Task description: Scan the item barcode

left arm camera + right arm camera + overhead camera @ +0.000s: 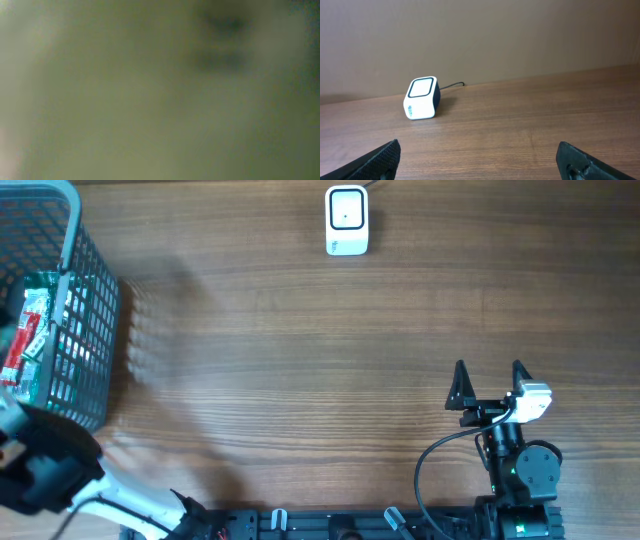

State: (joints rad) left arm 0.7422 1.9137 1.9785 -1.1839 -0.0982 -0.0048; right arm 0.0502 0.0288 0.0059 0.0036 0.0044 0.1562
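Note:
The item, a green packet with red and white print (40,330), lies inside the grey mesh basket (95,300) at the far left. My left arm (40,465) reaches high above the table from the bottom left corner. Its fingers are lost at the frame's edge. The left wrist view holds only a blurred green surface (150,100) pressed close to the lens, with no fingers distinguishable. The white barcode scanner (347,220) (422,98) stands at the table's far edge. My right gripper (490,380) (477,150) hovers open and holds nothing at the near right, facing the scanner.
The scanner's cable (452,85) runs off behind it. Bare wooden tabletop (300,360) spreads between the basket, the scanner and the right arm. The right arm's base (520,480) sits at the front edge.

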